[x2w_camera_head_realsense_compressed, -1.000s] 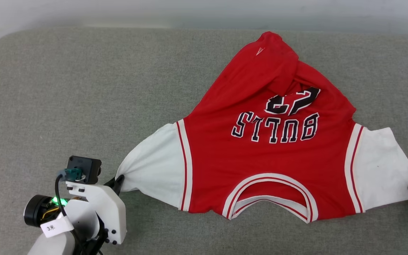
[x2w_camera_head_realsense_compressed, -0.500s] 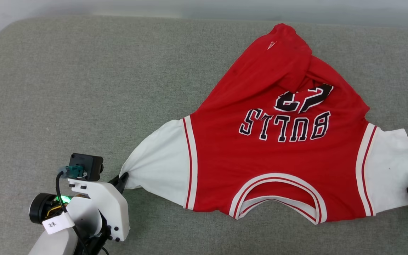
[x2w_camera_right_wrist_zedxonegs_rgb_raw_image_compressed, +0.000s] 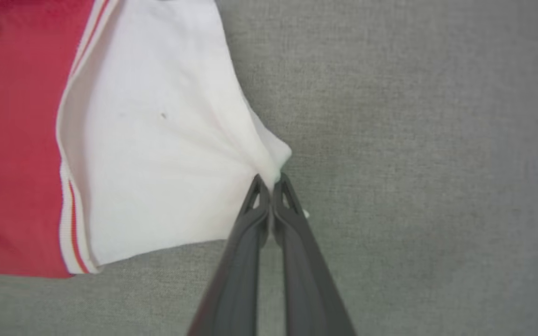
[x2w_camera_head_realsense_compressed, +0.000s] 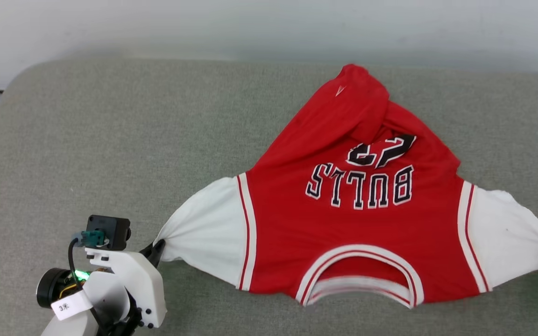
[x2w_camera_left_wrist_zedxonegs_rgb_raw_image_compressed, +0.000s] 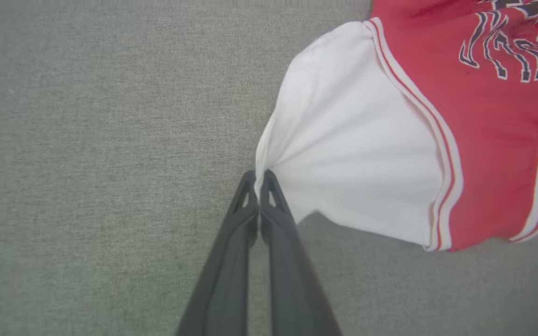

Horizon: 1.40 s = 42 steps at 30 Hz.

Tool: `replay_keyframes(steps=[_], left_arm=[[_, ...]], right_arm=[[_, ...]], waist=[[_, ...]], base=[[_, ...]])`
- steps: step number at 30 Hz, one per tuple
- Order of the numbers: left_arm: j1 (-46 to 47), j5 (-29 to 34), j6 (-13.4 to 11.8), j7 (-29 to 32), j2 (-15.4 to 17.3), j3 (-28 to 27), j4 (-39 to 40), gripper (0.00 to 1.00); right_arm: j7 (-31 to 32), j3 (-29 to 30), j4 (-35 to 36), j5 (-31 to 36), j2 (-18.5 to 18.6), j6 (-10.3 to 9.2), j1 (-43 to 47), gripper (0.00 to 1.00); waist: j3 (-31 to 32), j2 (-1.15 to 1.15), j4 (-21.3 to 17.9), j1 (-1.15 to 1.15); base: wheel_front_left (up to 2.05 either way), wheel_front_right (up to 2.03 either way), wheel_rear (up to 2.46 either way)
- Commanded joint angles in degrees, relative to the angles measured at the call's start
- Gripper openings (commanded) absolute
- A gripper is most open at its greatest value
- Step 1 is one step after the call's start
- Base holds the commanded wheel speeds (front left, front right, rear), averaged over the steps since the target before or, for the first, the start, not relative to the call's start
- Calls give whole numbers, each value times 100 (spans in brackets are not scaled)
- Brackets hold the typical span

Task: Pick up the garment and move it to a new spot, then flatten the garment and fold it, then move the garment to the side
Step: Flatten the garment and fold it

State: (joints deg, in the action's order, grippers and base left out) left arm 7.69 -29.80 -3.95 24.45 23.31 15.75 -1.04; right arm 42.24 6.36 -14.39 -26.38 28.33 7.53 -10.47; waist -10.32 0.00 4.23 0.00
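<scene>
Red cloth with white sleeves: the shirt lies front side up on the grey worktop, on the right half of the worktop. Its collar points at the worktop's near edge, so the black word BULLS reads upside down in the head view. The bottom part of the shirt is bunched up toward the worktop's far edge. There a red flap is folded over part of the number, so the shirt is not flat.

The left end effector is closed tight on the tip of the left sleeve, over the worktop's near left part. The white cloth bunches into little folds where the two dark fingers pinch it. The right end effector is closed too. It pinches the tip of the right sleeve, toward the worktop's right side. A bit of white cloth pokes out past its fingertips. Both sleeves are pulled out sideways into points, low over the worktop.

On the left arm a small green light glows, and a black box sits on the wrist.
</scene>
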Motion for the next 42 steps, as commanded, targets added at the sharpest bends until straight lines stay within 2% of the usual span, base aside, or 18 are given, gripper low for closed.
replay_keyframes(steps=[1, 13, 22, 26, 30, 35, 42], left_arm=[[-71, 2, 9, -54, 53, -45, 5, 0], [-74, -21, -61, -437, 266, -384, 717, 0], [403, 83, 3, -627, 533, -650, 1583, 0], [773, 165, -53, -722, 635, -826, 1851, 0], [1216, 235, -24, -783, 645, -823, 1898, 0], [1851, 260, -62, -863, 635, -942, 1780, 0], [2931, 183, 98, -732, 754, -985, 1418, 0]], right_arm=[[-67, 52, 84, -34, 84, -8, 74, 0], [-327, 630, 1357, -250, 319, -9, 163, 0], [-485, 1014, 2160, -169, 282, -9, -406, 0], [-581, 1199, 2160, -377, 87, -9, -958, 0], [-716, 1043, 2098, -49, 388, -9, -1334, 0], [-970, 764, 1847, 82, 553, -10, -1854, 0], [-1145, 475, 1383, 152, 585, -9, -2886, 0]], waist=[[197, 0, -71, 0], [763, 0, -244, 0], [923, 0, -329, 0], [933, 0, -367, 0], [883, 0, -390, 0], [724, 0, -425, 0], [261, 0, -484, 0]], base=[[0, 0, 0], [0, 0, 0], [0, 0, 0], [0, 0, 0], [0, 0, 0], [0, 0, 0], [0, 0, 0]])
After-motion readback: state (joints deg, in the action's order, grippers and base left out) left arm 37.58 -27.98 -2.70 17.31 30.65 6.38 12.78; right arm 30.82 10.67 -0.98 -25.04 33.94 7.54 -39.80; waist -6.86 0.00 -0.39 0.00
